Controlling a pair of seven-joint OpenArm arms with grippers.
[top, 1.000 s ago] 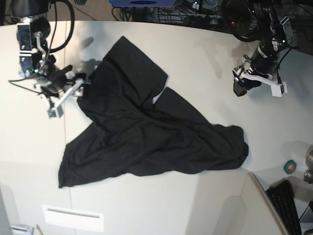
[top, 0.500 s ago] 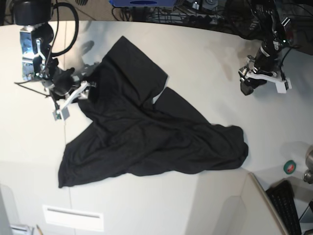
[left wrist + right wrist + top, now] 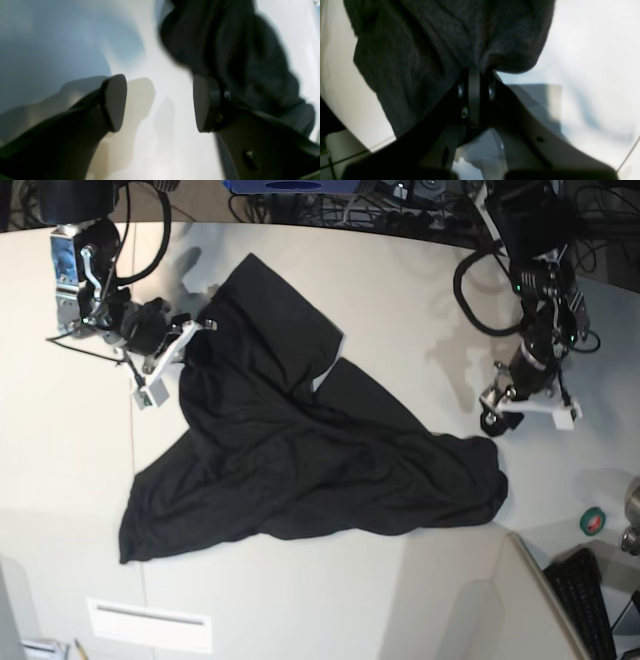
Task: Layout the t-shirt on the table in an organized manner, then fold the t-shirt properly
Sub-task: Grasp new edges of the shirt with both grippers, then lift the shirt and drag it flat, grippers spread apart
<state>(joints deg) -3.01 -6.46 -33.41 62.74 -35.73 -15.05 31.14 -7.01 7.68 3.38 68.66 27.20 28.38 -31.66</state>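
The black t-shirt lies crumpled across the off-white table, with no print showing. On the left of the base view my right gripper pinches the shirt's upper left edge. The right wrist view shows that gripper with its jaws shut on a bunched fold of the t-shirt. At the right, my left gripper hangs low just above the shirt's right corner. In the left wrist view the left gripper is open over bare table. The t-shirt lies just beyond its right finger.
A small green and red round object and a black keyboard sit at the lower right. A white recessed panel is at the front left. Cables and equipment line the far curved edge.
My right gripper moved right onto the shirt's left edge and shut on the fabric. My left arm swung down and toward the shirt's right corner, still open.
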